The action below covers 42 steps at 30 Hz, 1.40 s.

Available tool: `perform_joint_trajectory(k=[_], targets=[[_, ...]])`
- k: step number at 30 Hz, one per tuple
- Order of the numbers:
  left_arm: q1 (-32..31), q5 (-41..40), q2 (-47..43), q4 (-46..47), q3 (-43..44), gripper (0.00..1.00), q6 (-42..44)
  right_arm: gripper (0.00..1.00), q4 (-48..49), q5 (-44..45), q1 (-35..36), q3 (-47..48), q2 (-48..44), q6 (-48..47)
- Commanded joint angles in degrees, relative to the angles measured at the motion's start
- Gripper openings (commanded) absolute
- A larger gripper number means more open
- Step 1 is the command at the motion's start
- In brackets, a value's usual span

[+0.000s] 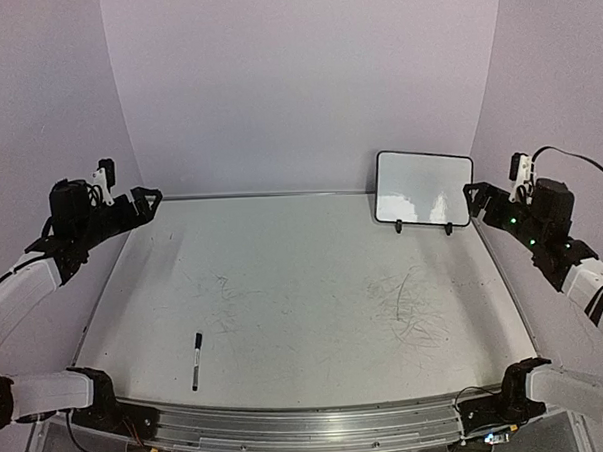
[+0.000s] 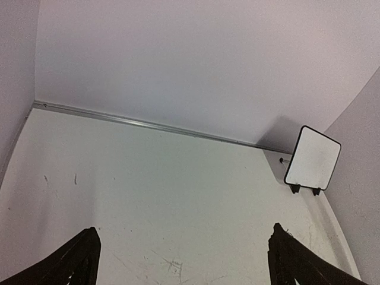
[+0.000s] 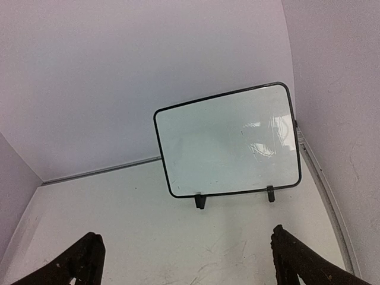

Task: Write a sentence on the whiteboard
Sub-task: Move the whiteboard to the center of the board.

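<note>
Both arms up, elbows bent, one out to each side. Left gripper (image 1: 148, 201) and right gripper (image 1: 478, 200) point inward, jaws spread wide on both.

This looks like a robotics lab test cell. A seamless pale lilac backdrop (image 1: 305, 86) wraps 3 sides of a scuffed, scribble-marked white tabletop (image 1: 304, 276). An aluminium rail (image 1: 290, 427) runs along the table edge far behind both grippers and carries the bases of 2 white-and-black arms (image 1: 24, 288), which have exposed cables (image 1: 579, 159) and green indicator lights (image 1: 511, 220). The props are sparse. A small whiteboard (image 1: 424, 188) stands just ahead of the right gripper (image 1: 478, 200). A marker (image 1: 197, 361) lies back toward the bases from the left gripper (image 1: 148, 203).
</note>
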Motion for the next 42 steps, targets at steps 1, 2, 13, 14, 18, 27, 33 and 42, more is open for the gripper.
perform_joint_trajectory(k=[1, 2, 13, 14, 18, 27, 33, 42], targets=[[-0.1, 7.6, 3.5, 1.3, 3.2, 0.99, -0.6, 0.98, 1.2, 3.5, -0.2, 0.8, 0.7, 0.3], [-0.1, 8.3, 4.0, 1.2, 3.3, 0.99, -0.8, 0.98, 1.2, 4.1, -0.2, 0.5, 1.2, 1.1], [-3.6, 9.7, 7.4, -0.6, 1.5, 0.99, -4.6, 0.98, -4.5, -5.3, 4.5, 11.1, 23.0, -0.3], [-4.3, 9.6, 7.8, -0.7, 1.5, 1.0, -5.1, 0.98, -4.7, -3.8, 6.7, 12.8, 25.4, -0.3], [-8.5, 8.1, 9.1, -0.6, 1.7, 0.99, -6.6, 0.98, -6.9, -1.2, 12.7, 20.9, 38.1, 3.3], [-14.6, 7.6, 10.6, -0.6, 1.9, 0.95, -9.4, 0.89, -12.1, 9.8, 14.2, 35.7, 57.9, 5.8], [-14.7, 6.3, 9.2, -0.6, 0.3, 0.95, -9.1, 0.6, -15.1, 9.8, 12.3, 42.8, 68.2, 2.6], [-14.8, 6.0, 11.4, -0.7, 0.9, 0.94, -8.2, 0.57, -16.5, 14.3, 11.4, 51.9, 77.1, -0.1]])
